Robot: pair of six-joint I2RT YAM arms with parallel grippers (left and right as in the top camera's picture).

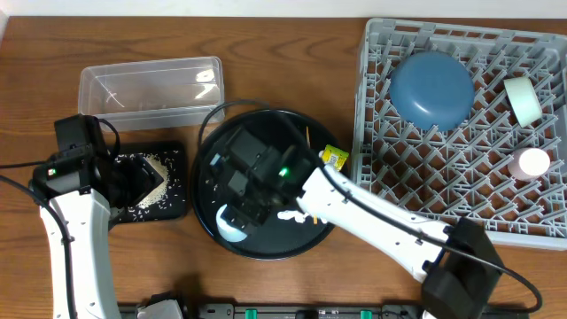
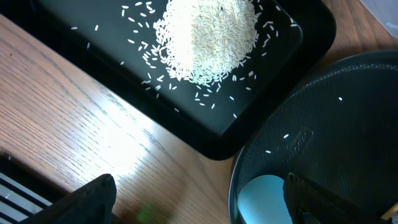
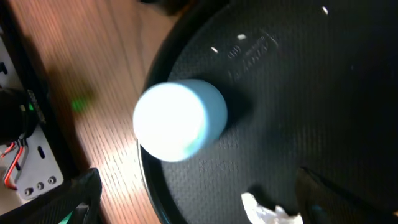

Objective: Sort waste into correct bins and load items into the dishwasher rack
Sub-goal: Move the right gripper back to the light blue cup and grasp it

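Wooden bench (image 3: 118, 68), round black tray (image 3: 298, 81): your right claw (image 3: 199, 177) hangs spread wide above it.
Your pale blue cup (image 3: 180, 121) sits just ahead of the open claw, near the tray's rim, round end toward the wrist camera, body running back toward the tray's middle; crumpled white scrap (image 3: 264, 211) lies inside the claw's span.

I count 2 bins: 1 clear tub (image 1: 151, 64), 1 black rect. tray (image 2: 261, 134). 1 rack (image 1: 461, 204), 1 round tray (image 3: 323, 93). Dishes: 1 blue bowl (image 1: 431, 89), 1 cream bowl (image 1: 523, 99), 2 cups, i.e. 1 pale blue cup (image 3: 180, 118) + 1 whitish cup (image 1: 532, 162). Waste: 1 wrapper (image 1: 334, 158), 1 white scrap (image 3: 267, 211), 1 rice pile (image 2: 208, 40) + loose grains (image 2: 149, 59), too many to count. 1 stick (image 1: 308, 135).
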